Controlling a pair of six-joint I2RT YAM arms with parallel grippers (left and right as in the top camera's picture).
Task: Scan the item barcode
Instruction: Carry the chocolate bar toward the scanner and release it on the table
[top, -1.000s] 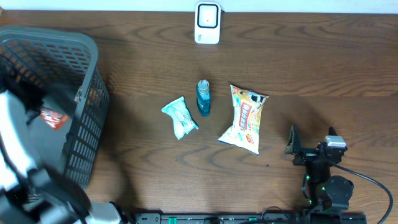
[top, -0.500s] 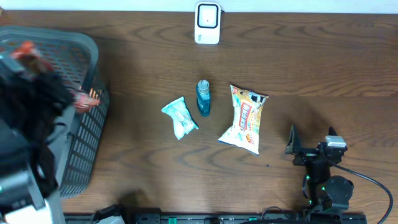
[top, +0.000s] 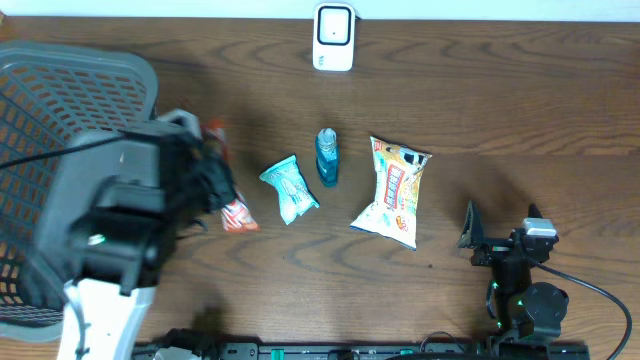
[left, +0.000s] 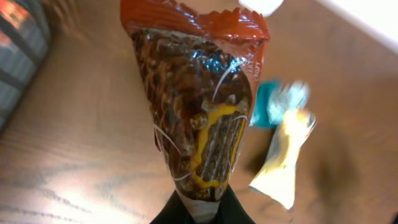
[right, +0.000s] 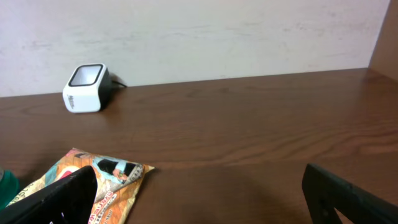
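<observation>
Table (top: 520, 110): dark wood, fills the overhead frame.
Basket (top: 60, 90): grey mesh, upper left; I see the left arm overlapping its right side.
Left gripper (left: 200, 208): left of centre in the overhead view, jaws clamped on the middle of the snack packet.
Yellow bag (top: 393, 192): flat on the table, right of centre.
Snack packet (left: 196, 118): the item to scan, red-orange wrapper with a brown chocolate print. In the overhead view it hangs from the gripper just right of the basket and left of the teal packet. It is clear of the table.
Teal packet (top: 289, 188): centre, just beside the blue bottle.
Blue bottle (top: 327, 156): lying between teal packet and yellow bag.
Scanner (top: 333, 37): white, top centre, well apart from the snack packet.
Right gripper (top: 500, 232): lower right, jaws spread wide, nothing between them.
</observation>
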